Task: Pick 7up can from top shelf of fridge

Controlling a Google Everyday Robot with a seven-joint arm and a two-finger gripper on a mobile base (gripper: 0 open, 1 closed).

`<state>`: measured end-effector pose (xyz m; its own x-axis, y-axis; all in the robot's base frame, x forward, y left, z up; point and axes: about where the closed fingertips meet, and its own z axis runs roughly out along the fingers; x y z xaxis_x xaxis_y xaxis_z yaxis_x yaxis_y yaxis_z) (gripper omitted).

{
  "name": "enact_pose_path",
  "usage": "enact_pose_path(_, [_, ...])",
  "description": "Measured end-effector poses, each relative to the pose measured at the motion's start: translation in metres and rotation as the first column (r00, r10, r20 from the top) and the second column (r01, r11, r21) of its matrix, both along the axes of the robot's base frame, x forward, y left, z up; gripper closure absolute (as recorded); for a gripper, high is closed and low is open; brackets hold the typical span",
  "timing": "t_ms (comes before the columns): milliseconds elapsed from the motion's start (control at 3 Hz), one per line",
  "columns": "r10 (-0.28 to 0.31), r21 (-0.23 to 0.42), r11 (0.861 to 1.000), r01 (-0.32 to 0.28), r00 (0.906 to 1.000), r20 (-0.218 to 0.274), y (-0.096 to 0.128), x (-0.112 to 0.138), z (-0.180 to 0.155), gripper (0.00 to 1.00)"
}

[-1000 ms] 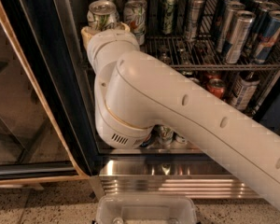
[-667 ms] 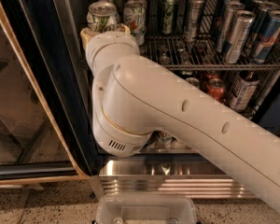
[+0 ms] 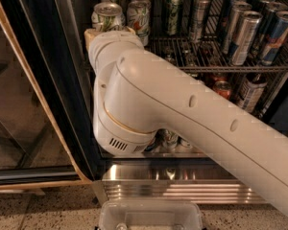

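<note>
The 7up can (image 3: 108,16), white-silver with a green logo and a silver lid, stands at the front left of the top shelf (image 3: 230,69) in the fridge (image 3: 182,186). My gripper (image 3: 109,31) is right at this can, just below and in front of it, and my cream wrist and arm hide its lower part. The can's lower half is hidden behind the gripper. A second like can (image 3: 139,14) stands just to its right.
Dark green cans (image 3: 173,11) and silver-blue cans (image 3: 245,37) fill the top shelf to the right. Red cans (image 3: 223,87) stand on the lower rack. The open glass door (image 3: 33,80) is at the left. A clear plastic bin (image 3: 151,217) sits at the bottom edge.
The arm's elbow has shifted only slightly. The gripper stays at the 7up can, which stands in the same place.
</note>
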<state>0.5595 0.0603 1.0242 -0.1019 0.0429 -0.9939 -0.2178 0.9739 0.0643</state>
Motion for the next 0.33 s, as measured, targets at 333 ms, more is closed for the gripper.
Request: enact_pose_path(333, [0.000,0.001,1.000,0.000,1.0000,-0.001,0.0000,0.0001,-0.0001,1.00])
